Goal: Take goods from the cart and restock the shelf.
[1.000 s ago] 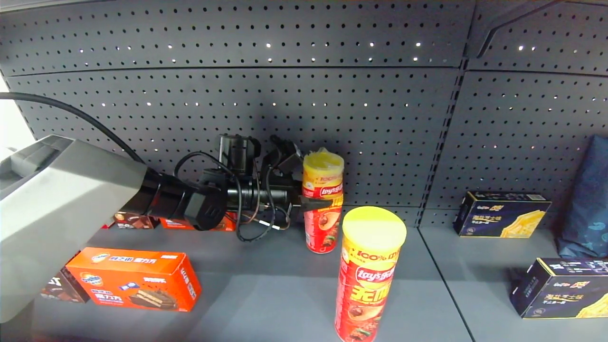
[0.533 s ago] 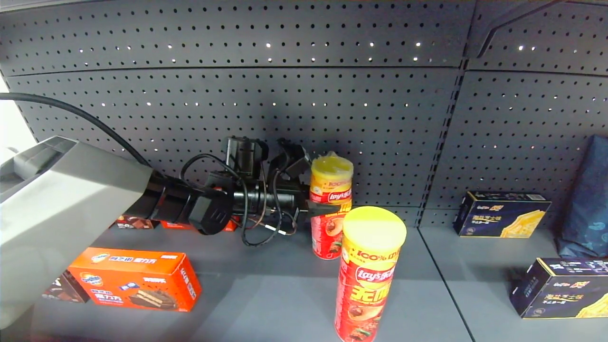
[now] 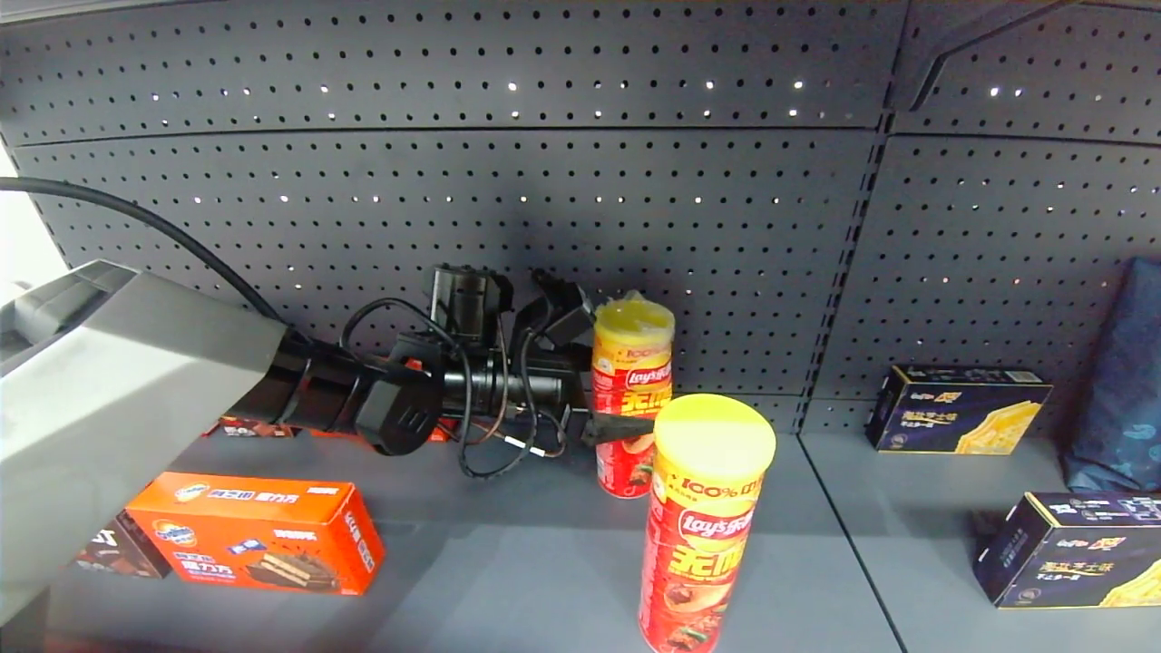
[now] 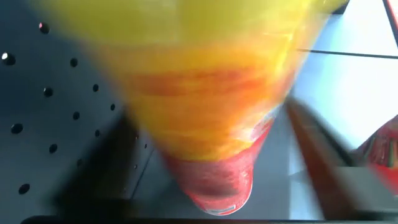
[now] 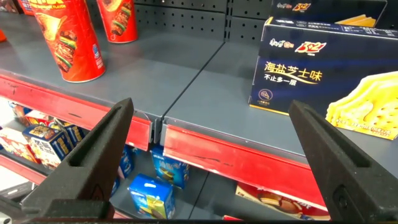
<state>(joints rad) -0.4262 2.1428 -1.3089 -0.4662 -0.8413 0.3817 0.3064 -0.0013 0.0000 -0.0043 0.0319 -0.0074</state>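
In the head view, your left gripper (image 3: 630,413) was deep on the shelf (image 3: 508,553), at the rear can (image 3: 632,349). This can stood upright at the back, close to the pegboard (image 3: 544,209) and just behind the front can (image 3: 703,526). The near finger crossed low in front of the rear can, and the jaws looked parted, not pressing it. An orange box (image 3: 258,535) lay well apart on the left side. I judge the step to be the release of this can, as the placing seemed done. The next move calls for you to draw the arm straight back, so that no finger catches the can or pushes the front one. Compared with one second earlier, the rear can had moved to the right and a little lower, and the near finger had dropped away from its label

In the left wrist view, the rear can was very close and blurred, with a dark finger beside it and a gap between them

In the right wrist view, your right gripper (image 5: 214,158) was in front of the shelf edge, the jaws wide open and empty, with a dark blue box (image 5: 314,68) ahead
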